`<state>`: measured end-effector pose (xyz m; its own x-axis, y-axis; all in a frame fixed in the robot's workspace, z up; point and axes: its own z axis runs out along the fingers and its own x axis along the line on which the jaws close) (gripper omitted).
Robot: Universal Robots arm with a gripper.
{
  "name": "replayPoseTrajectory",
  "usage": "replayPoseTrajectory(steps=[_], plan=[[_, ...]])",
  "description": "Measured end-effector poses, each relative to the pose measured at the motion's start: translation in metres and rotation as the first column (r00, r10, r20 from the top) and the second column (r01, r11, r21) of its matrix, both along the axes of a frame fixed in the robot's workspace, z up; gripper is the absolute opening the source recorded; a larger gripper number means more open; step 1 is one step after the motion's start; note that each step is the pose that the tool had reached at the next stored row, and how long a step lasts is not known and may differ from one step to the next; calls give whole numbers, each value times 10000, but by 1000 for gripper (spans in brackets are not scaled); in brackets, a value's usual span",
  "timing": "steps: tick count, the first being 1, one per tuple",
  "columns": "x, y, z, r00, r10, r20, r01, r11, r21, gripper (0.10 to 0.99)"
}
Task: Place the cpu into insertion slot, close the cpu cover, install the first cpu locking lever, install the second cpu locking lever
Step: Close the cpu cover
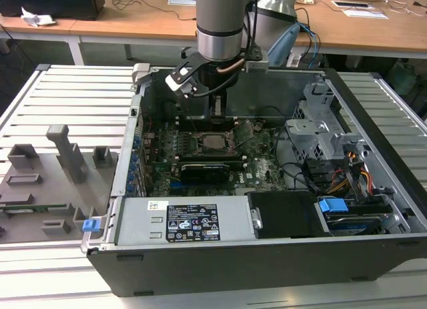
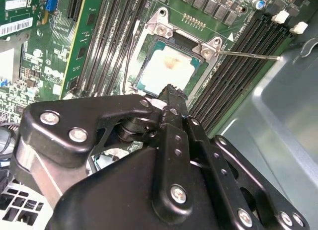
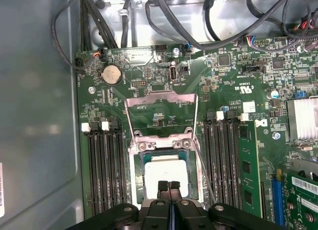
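Your end effector point(image 3: 167, 185) has its fingers point(image 3: 161, 186) pressed together w/ nothing between them. The tips hang right over the cpu point(image 3: 166, 171), around its middle; can't tell if they touch it. You've got the cpu lying flat in the insertion slot point(image 3: 136, 163), silver top up. The cpu cover point(image 3: 160, 97) is swung open, lying back toward the coin battery point(image 3: 111, 74), board visible thru its window. One thin locking lever point(image 3: 204, 173) runs btwn the slot and the memory slots point(image 3: 223, 155). In the exterior view your arm stands inside the open pc case point(image 1: 267, 262), which sits on the slatted tabletop point(image 1: 67, 89).
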<state>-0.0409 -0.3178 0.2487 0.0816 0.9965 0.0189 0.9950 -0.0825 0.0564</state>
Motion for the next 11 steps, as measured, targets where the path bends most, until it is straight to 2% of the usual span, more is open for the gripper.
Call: replayPoseTrajectory(steps=[11], plan=[[0, 6, 36, 10000, -1, -2, 1, 10000, -7, 106]])
